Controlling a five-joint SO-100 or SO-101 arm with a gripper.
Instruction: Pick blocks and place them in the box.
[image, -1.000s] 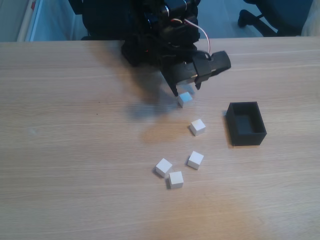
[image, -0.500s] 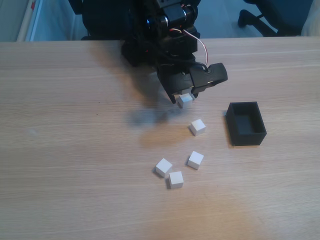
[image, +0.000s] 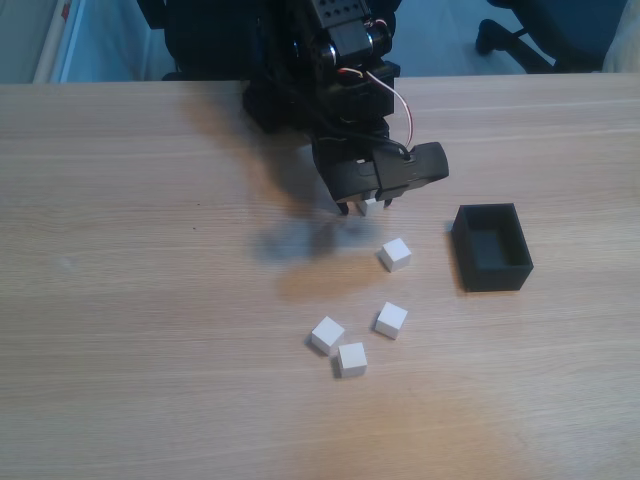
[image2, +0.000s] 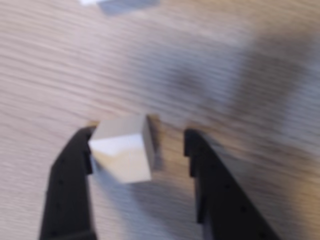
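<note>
Gripper (image: 364, 207) is down at the table (image: 150, 300), left of the box (image: 492, 246). In the wrist view a white cube (image2: 125, 148) touches one finger (image2: 75, 170) with a gap to the other, so a firm grip cannot be told. The box looks empty. Four cubes lie left of it, the nearest (image: 395, 253) just beside.

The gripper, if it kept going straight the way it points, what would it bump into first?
Probably the wooden table. The gripper with the white cube between its fingers points down at it; the fingertips are right at the tabletop.
</note>
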